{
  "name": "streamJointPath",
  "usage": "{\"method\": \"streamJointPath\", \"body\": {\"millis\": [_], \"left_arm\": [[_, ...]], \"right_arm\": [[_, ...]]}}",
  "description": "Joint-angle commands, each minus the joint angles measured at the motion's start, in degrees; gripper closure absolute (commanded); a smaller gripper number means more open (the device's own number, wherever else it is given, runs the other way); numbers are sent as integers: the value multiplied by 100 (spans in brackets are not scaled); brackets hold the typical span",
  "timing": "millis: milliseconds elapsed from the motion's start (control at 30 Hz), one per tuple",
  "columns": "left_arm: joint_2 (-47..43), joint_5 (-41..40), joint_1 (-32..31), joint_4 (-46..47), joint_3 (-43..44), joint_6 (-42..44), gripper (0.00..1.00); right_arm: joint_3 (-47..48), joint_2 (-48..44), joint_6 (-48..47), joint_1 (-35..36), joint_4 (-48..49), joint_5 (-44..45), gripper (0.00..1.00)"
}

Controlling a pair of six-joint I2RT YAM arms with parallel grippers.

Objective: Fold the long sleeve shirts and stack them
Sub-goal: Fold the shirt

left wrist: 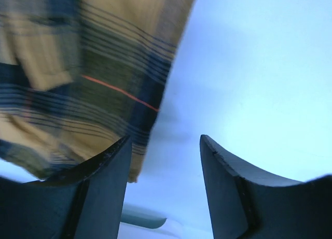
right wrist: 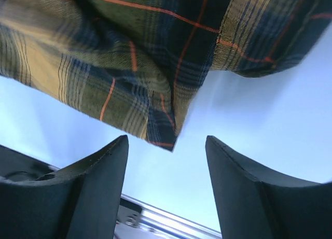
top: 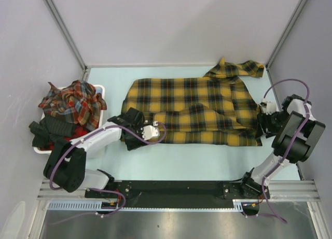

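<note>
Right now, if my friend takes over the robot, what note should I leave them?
Mustard-yellow black-checked flannel shirt: spread on the pale blue table, one sleeve laid across it.
Left pincer: open, empty, at the shirt's left edge.
Right pincer: open, empty, at its right edge.
Red plaid shirts: heaped in the white bin, far left.
Done: yellow shirt laid out, partly folded.
Left: finish folding, stack it, then the red ones.
</note>
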Motion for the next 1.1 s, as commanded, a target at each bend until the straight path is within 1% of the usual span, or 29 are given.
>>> {"method": "streamJointPath", "body": {"millis": [0,67,133,167,233,267,300,333,367,400,467,533,700,833,933,967,1000,1033,1067], "left_arm": [[49,-350,17,541,-437,506,40],[119,-544,17,717,-535,585,40],[242,-667,17,1025,-684,612,41],[303,-685,8,1096,-711,612,43],[488,-702,-1,1175,-711,577,49],[532,-711,-9,1158,-702,551,61],[558,-720,-18,1149,-685,533,68],[533,-720,-36,1132,-685,524,75],[498,-668,-45,1097,-693,507,87],[428,-641,-62,1009,-702,498,91],[226,-562,-115,851,-711,506,100],[67,-343,-211,412,-685,541,100],[-776,131,-492,-580,-807,621,100],[-1128,474,-729,-1065,-974,629,100],[-1313,659,-765,-1347,-975,708,100],[-1339,660,-765,-1373,-896,726,91],[-1348,660,-757,-1469,-808,709,78],[-1331,695,-722,-1531,-703,726,69],[-1322,869,-669,-1662,-415,735,54]], "right_arm": [[-69,393,867,-118,108,-339,34],[-113,604,1035,-127,293,-339,34],[-201,797,1193,-127,522,-234,36],[-228,955,1237,-127,601,-190,39],[-307,1070,1290,-144,777,-76,53],[-307,1123,1291,-162,804,-40,61],[-298,1114,1291,-180,796,-31,76],[-289,1088,1273,-197,761,-14,85],[-298,1044,1238,-215,734,30,97],[-289,940,1212,-250,656,74,100],[-333,790,1037,-285,471,179,100],[-368,570,896,-382,330,329,100],[-649,139,343,-645,-126,663,100],[-1027,-265,-132,-891,-408,979,100],[-1335,-441,-448,-936,-637,1102,100],[-1370,-494,-511,-927,-776,1146,97],[-1205,-494,-572,-927,-900,1094,70],[-1003,-485,-642,-953,-1040,989,56],[-784,-494,-643,-971,-1224,867,38]]}}
